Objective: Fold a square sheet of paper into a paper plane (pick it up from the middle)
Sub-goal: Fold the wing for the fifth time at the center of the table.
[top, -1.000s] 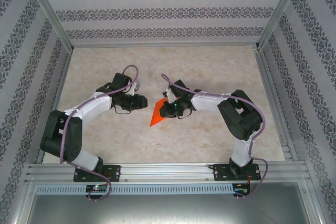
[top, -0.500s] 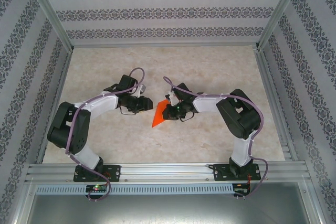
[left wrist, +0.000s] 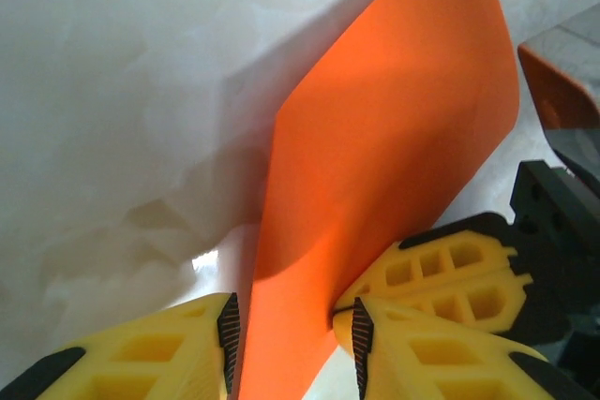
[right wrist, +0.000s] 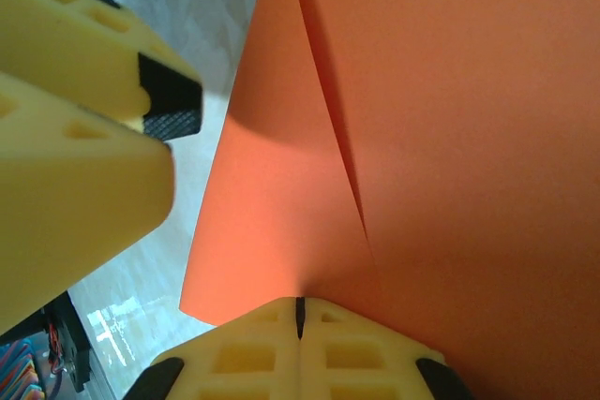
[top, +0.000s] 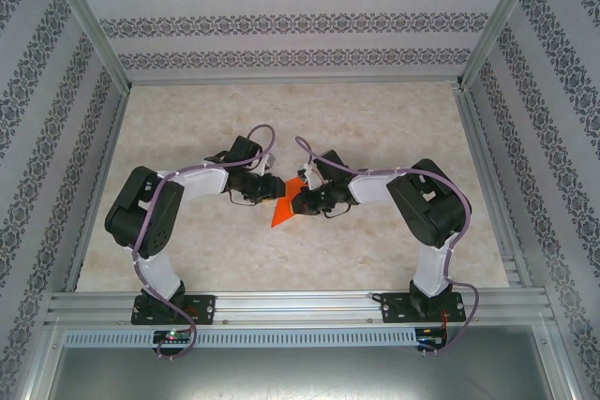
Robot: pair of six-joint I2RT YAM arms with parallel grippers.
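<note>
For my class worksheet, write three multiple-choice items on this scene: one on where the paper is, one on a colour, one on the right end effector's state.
1. Where is the paper?
A) between the left end effector and the right end effector
B) on the front rail
C) against the back wall

2. What colour are the right end effector's fingers?
A) blue
B) yellow
C) green

3. The right end effector is:
A) wide open
B) shut on nothing
C) shut on the paper

Answers: A, the top view shows it between both arms' tips; B, the right wrist view shows yellow fingers; C, those fingers meet with the paper pinched.
</note>
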